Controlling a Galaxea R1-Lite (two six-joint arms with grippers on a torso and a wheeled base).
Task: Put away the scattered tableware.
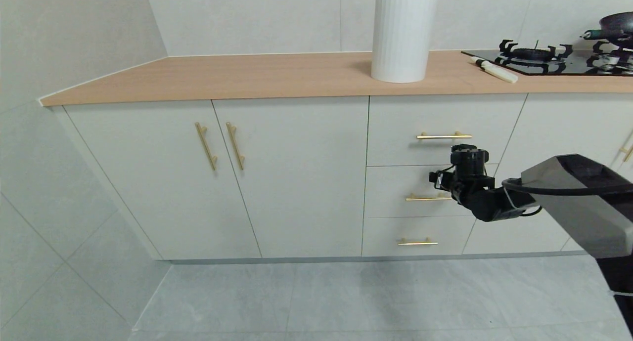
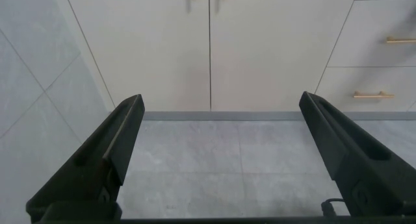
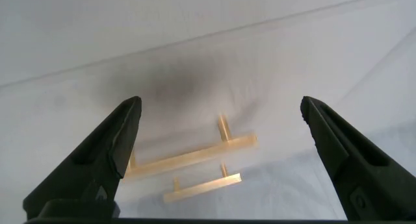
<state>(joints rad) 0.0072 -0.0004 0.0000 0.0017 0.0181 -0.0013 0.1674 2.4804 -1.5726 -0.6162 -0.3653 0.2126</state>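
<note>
Utensil [image 1: 494,70] lies on the counter [image 1: 247,76] beside the stove [image 1: 539,59]; right claw [image 3: 221,113], facing drawer handles [image 3: 195,156], and left claw [image 2: 221,107] hang released.

wood-look matt countertop [image 1: 247,76], brass-look handles [image 1: 443,136]

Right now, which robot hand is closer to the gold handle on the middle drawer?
Right. The right gripper is up close in front of the middle drawer handle, open. The left gripper is farther back, over the floor, facing the cupboard doors.
</note>
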